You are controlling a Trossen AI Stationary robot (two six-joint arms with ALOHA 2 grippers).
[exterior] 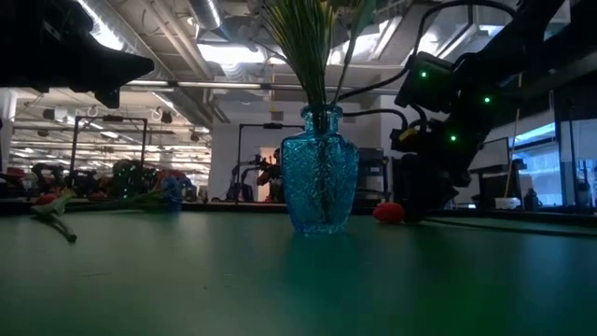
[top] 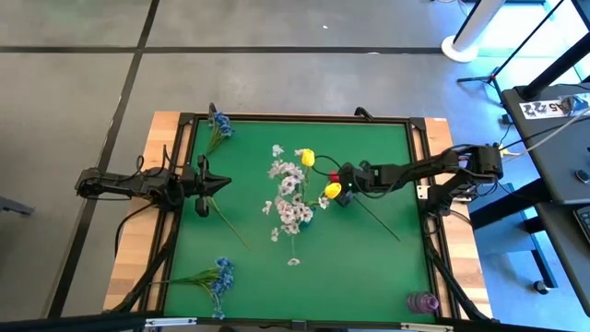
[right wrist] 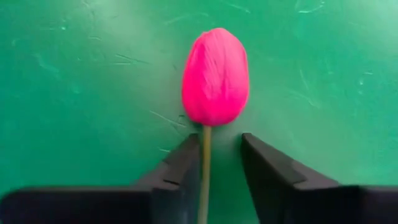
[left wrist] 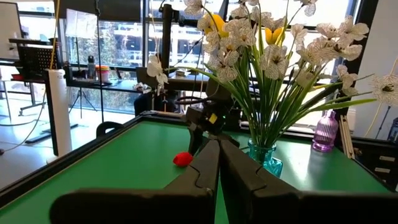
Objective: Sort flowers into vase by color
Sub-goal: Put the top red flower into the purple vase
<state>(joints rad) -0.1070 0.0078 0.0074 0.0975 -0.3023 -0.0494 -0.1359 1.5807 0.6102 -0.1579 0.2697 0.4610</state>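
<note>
The red bud (right wrist: 215, 76) is seen just ahead of the open right gripper (right wrist: 221, 163), beside the vase (exterior: 319, 171), its stem (right wrist: 204, 168) running back between the fingers, nearer one of them.

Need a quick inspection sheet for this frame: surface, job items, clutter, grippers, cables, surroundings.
Surface: green mat in a dark frame on a wooden table.
Job's things: teal glass vase at the mat's centre, holding white sprigs and yellow buds. Red bud lies on the mat. Blue clusters lie at the far-left corner and the near-left edge. Another red bud on a green stem lies near the left gripper.
Clutter: small purple vase at the near-right corner.
Grippers: right gripper open, fingers astride the red bud's stem. Left gripper shut, empty, at the mat's left.
Cables: bundles run along both table sides.
Surroundings: windows, racks, desks, white post.
</note>
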